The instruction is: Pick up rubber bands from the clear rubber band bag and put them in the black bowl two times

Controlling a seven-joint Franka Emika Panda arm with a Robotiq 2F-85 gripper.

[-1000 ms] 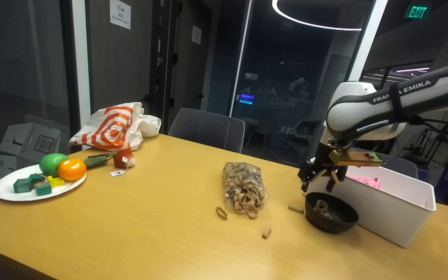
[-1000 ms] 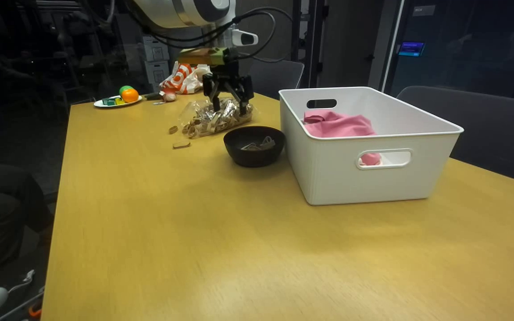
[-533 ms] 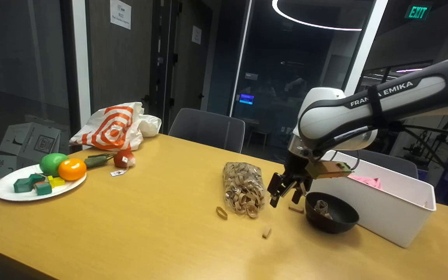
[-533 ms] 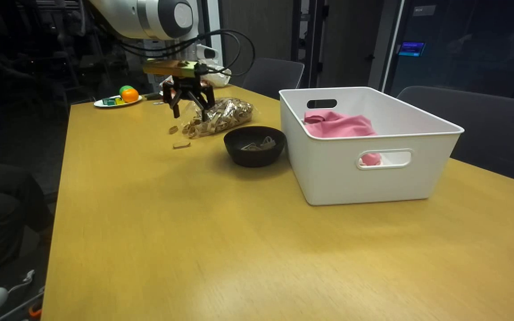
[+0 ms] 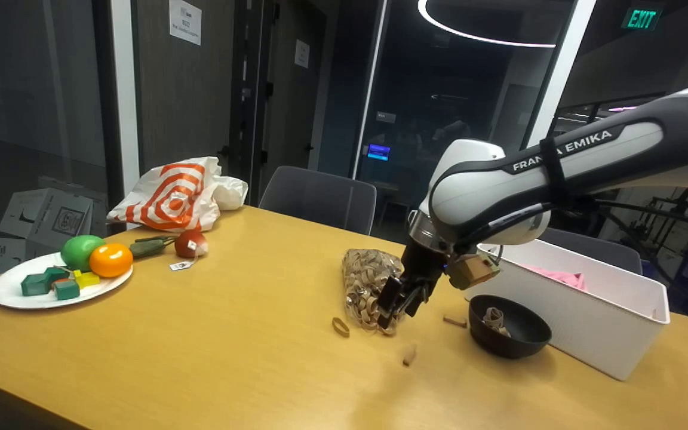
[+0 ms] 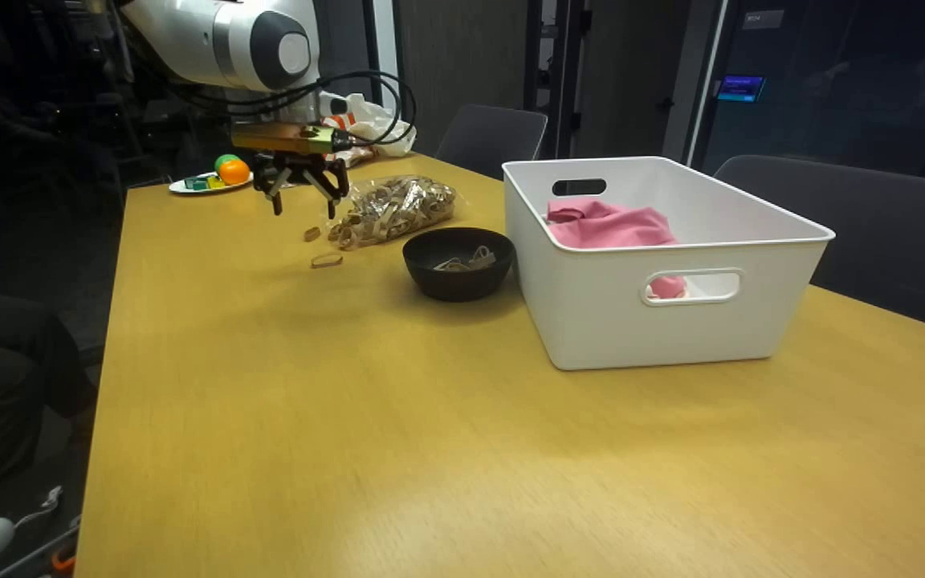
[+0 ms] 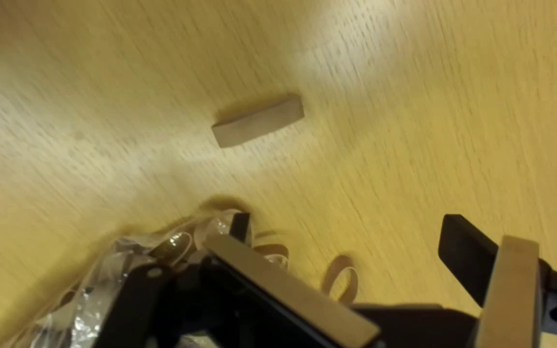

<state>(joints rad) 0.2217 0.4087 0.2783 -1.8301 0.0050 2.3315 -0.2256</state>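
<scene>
The end effector [image 6: 304,210] hangs over the tabletop [image 6: 310,417], pointing down, with its two fingers [image 7: 506,290] spread wide apart. The robot arm [image 5: 499,191] holds it up. In the wrist view, one finger covers part of the clear rubber band bag [image 6: 410,205]. I cannot tell if that finger touches the bag. The bag lies on the tabletop, and lots of tan rubber bands [image 5: 359,289] show through its shiny plastic.

Three loose bands lie on the tabletop in an exterior view. One is an open loop [image 5: 340,327], near the end of the bag. Two look like short strips — a front strip [image 5: 409,355] near the bag, and a back strip [image 5: 455,321] just beside the black bowl [image 6: 462,285]. The bowl sits upright next to the big white box [image 6: 655,329], and a few curled bands [image 5: 495,319] rest inside it. Pink cloth [image 6: 607,225] lies in the box.

Well apart from all this, a white plate [image 5: 12,292] holds a round green thing [image 5: 81,251], a round orange thing [image 5: 111,260] and some little blocks [image 5: 36,285] — some green, some yellow. Behind the plate sits a crumpled white bag with red rings [image 5: 174,197].
</scene>
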